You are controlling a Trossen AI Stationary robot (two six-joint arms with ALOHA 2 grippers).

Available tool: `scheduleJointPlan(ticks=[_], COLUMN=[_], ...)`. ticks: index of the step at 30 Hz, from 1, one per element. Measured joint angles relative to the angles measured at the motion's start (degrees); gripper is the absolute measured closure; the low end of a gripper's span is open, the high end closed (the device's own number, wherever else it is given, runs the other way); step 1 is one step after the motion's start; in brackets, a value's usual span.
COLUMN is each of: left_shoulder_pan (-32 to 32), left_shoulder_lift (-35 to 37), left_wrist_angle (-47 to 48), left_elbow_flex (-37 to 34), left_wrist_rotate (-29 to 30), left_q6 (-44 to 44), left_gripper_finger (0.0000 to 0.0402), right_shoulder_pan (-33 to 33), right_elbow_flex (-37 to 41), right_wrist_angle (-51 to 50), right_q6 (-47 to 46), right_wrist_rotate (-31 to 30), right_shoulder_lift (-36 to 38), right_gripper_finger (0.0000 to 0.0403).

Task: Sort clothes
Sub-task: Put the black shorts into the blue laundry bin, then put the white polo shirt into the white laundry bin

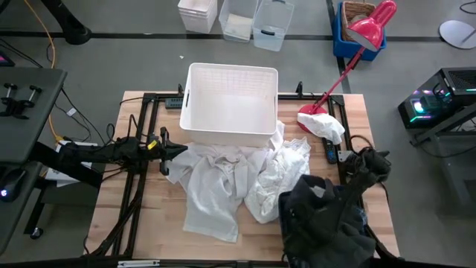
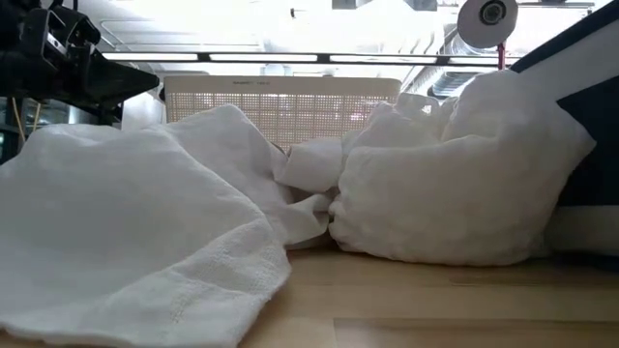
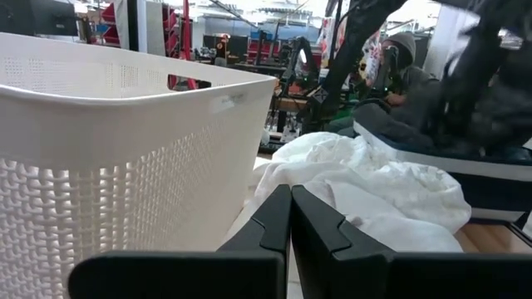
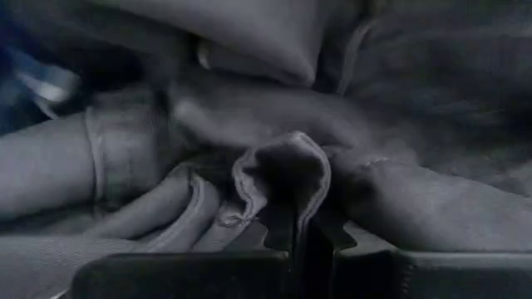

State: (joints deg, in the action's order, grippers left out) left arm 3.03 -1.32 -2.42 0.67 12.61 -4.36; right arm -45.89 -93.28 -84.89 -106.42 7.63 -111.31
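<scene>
White and cream garments (image 1: 223, 182) lie heaped on the table in front of the white basket (image 1: 230, 104); they also show in the low view (image 2: 145, 232). A charcoal grey garment (image 1: 327, 216) is bunched at the near right, over the dark navy bin (image 2: 590, 145). My right gripper (image 4: 301, 218) is shut on this grey garment. My left gripper (image 3: 289, 208) is shut and empty. It hovers at the white heap's left edge (image 1: 172, 151), beside the basket's near left corner and above the cloth (image 2: 121, 82). My right gripper pinches a raised fold of the charcoal grey garment (image 4: 283, 170) between its two fingers. The fold stands up over the fingertips, and the rest of the garment lies bunched around and beyond them. From which side the fingers come cannot be told.
A red desk lamp (image 1: 349, 67) stands at the table's far right with a white cloth (image 1: 327, 126) at its base. Clear bins (image 1: 253, 18) and a blue crate (image 1: 357, 33) stand on the floor beyond. Bare wood (image 1: 149, 223) shows at the near left.
</scene>
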Motion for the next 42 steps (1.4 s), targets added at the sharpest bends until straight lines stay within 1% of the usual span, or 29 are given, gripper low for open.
scheduleJointPlan(ticks=[4,8,10,12,14,17,19,24,26,28,30,34,36,39,40,42], left_shoulder_pan=[0.02,0.02,0.02,0.0,0.02,0.02,0.02,0.02,0.0,0.02,0.02,0.02,0.02,0.02,0.02,0.02], left_shoulder_lift=[0.0,0.0,0.0,-0.02,-0.02,0.0,0.0,0.0,0.0,0.0,0.0,0.0,-0.01,-0.02,-0.02,-0.01], left_wrist_angle=[0.0,-0.01,0.0,-0.02,0.02,-0.04,0.0,0.0,0.0,0.0,0.0,-0.01,-0.05,-0.03,-0.02,-0.01], left_elbow_flex=[-0.01,0.01,-0.01,-0.01,-0.01,0.02,0.01,0.0,0.02,0.0,0.01,0.01,0.02,0.02,0.0,0.02], left_wrist_rotate=[-0.01,-0.01,0.0,-0.01,0.02,0.0,-0.01,0.0,0.0,0.0,0.02,0.02,-0.01,0.02,-0.01,0.02], left_q6=[0.02,0.01,0.0,0.01,0.0,0.0,0.02,0.0,0.0,0.02,0.0,0.01,0.01,0.02,0.02,0.0], left_gripper_finger=[0.0401,0.0401,0.0401,0.0401,0.0401,0.0401,0.0401,0.0401,0.0401,0.0401,0.0401,0.0401,0.0401,0.0401,0.0401,0.0401], right_shoulder_pan=[-2.91,-3.16,-2.33,-1.17,0.04,0.32,-0.08,-1.7,-2.08,-2.05,-1.47,1.55,4.33,10.06,12.55,18.13], right_elbow_flex=[10.11,19.3,21.01,20.59,18.42,13.53,9.45,-3.06,-7.92,-11.31,-14.8,-19.06,-20.34,-21.31,-21.28,-20.74], right_wrist_angle=[15.9,33.19,35.23,33.17,28.56,20.6,14.24,-1.66,-5.59,-5.19,-5.26,-5.21,-5.25,-3.01,-1.13,4.94], right_q6=[-1.47,-7.53,-9.24,-7.42,-1.75,6.68,10.98,18.79,20.65,24.59,25.41,26.98,27.09,29.26,30.52,35.58], right_wrist_rotate=[5.69,7.07,6.5,5.94,6.15,2.58,-0.04,-1.16,-1.62,-2.03,-4.08,-8.46,-10.33,-15.52,-17.07,-18.08], right_shoulder_lift=[0.3,0.89,1.03,1.15,1.25,2.31,3.02,3.45,3.51,4.36,4.66,4.81,4.81,4.87,4.87,4.67], right_gripper_finger=[0.0403,0.0403,0.0403,0.0401,0.0393,0.0366,0.034,0.0267,0.0237,0.0211,0.019,0.0163,0.0157,0.0155,0.0154,0.0154])
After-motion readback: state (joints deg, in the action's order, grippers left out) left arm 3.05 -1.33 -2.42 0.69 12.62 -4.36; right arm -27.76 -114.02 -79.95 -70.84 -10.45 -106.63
